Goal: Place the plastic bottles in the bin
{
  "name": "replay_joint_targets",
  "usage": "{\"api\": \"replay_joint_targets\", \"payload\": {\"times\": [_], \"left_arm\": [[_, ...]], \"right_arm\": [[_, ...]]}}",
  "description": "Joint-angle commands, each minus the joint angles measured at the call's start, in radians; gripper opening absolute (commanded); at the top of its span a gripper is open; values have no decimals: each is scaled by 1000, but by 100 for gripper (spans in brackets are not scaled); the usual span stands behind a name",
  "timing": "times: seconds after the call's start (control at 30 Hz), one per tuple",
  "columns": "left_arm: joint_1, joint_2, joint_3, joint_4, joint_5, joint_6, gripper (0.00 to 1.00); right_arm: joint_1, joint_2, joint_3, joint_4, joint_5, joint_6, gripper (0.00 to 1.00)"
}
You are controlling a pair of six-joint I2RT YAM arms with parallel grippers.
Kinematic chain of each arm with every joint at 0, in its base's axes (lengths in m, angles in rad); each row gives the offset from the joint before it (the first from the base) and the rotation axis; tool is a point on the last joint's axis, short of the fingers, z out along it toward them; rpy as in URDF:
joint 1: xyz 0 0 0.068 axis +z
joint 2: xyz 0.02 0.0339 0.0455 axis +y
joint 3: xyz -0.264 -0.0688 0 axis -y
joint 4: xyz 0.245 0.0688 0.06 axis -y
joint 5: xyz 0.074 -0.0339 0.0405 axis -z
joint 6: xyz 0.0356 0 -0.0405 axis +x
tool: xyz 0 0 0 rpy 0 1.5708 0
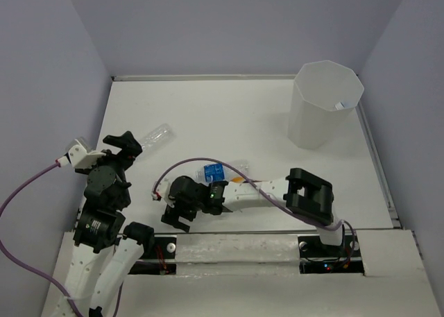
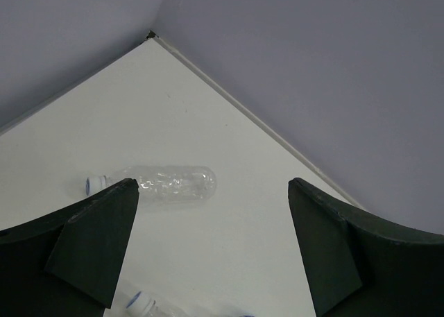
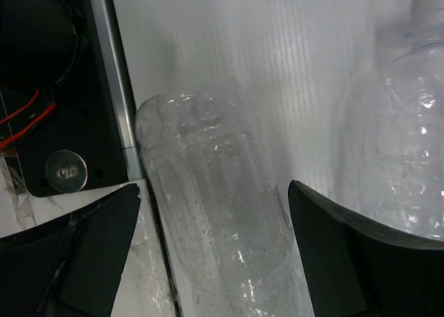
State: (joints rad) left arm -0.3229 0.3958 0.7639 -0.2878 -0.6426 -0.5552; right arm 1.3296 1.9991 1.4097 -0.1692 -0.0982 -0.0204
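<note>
Clear bottle (image 3: 218, 261) — below wide-spread right gripper (image 3: 214, 192)

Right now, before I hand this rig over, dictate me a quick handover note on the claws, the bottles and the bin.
Left claw: open, empty, pointed at the far clear bottle, which lies on the table's left side.
Right claw: open, straddling the near clear bottle at the table's near edge, not gripped. A neighbouring bottle lies beside it.
Blue-labelled bottle: lying mid-table.
Bin: upright, far right. What it holds cannot be made out.
Done: cannot confirm any bottle binned.
Left: at least these four bottles.
</note>
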Motion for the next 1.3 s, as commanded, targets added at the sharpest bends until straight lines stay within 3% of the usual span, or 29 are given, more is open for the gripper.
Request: {"api": "replay_joint_targets", "payload": {"times": [0.0, 0.1, 0.17, 0.2, 0.3, 0.53, 0.67, 0.8, 0.9, 0.93, 1.1, 1.27], "left_arm": [[2, -5, 15, 49, -6, 9, 99], [2, -3, 15, 50, -3, 14, 99], [2, -3, 14, 52, 3, 15, 99], [2, -5, 14, 52, 3, 17, 99], [1, -5, 14, 53, 8, 18, 99], [-5, -12, 9, 65, 52, 41, 99], [-13, -20, 2, 79, 127, 80, 99], [-31, -29, -15, 127, 286, 153, 99], [-39, -35, -34, 163, 365, 182, 99], [-42, -37, -37, 173, 389, 196, 99], [-64, -51, -51, 202, 480, 218, 99], [-85, -54, -52, 203, 489, 224, 99]], "right_arm": [[23, 33, 70, -12, -24, -18, 92], [23, 59, 86, -6, -20, -23, 88], [23, 61, 92, 17, -3, -20, 78], [23, 56, 92, 29, 2, -13, 65], [23, 1, 74, 83, 14, 0, 47], [0, -253, -18, 227, 92, -19, 43], [-67, -448, -89, 307, 225, -70, 40], [-292, -658, -112, 394, 369, -145, 39], [-461, -730, -127, 499, 431, -151, 36], [-574, -746, -138, 535, 451, -147, 35], [-890, -764, -149, 654, 492, -29, 35], [-1183, -659, -126, 697, 429, 109, 35]]}}
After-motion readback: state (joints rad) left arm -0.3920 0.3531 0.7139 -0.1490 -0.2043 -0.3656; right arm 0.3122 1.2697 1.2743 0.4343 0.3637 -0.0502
